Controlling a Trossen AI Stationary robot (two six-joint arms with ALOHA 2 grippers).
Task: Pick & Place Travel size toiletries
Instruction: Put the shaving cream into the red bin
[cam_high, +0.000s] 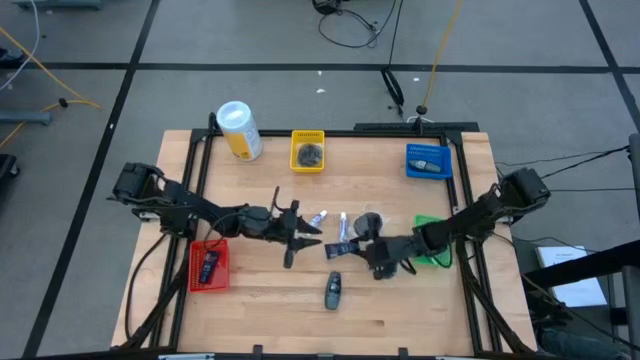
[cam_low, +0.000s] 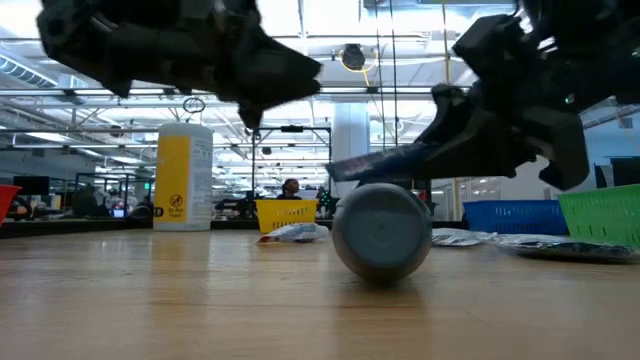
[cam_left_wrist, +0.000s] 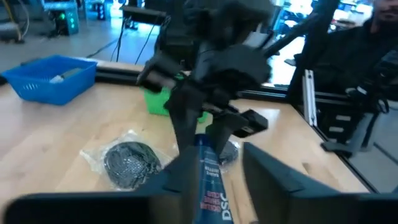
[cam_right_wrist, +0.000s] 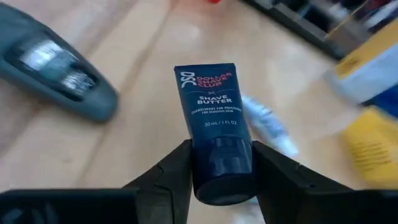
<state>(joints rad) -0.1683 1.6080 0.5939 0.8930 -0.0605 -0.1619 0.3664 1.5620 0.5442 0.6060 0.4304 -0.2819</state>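
Above mid-table, our right gripper (cam_right_wrist: 221, 171) is clenched on the rigid round cap of a small dark blue soft plastic tube (cam_right_wrist: 210, 112), likely light and squashy, while our left gripper (cam_high: 297, 236) hovers released nearby.

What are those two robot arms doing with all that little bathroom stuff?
They are sorting travel toiletries into small coloured trays. The right gripper has its jaws around the cap end of a dark blue shave butter tube in the middle of the table. The left gripper hovers close by, beside a small white tube. A grey oblong pack still lies loose on the wooden table.
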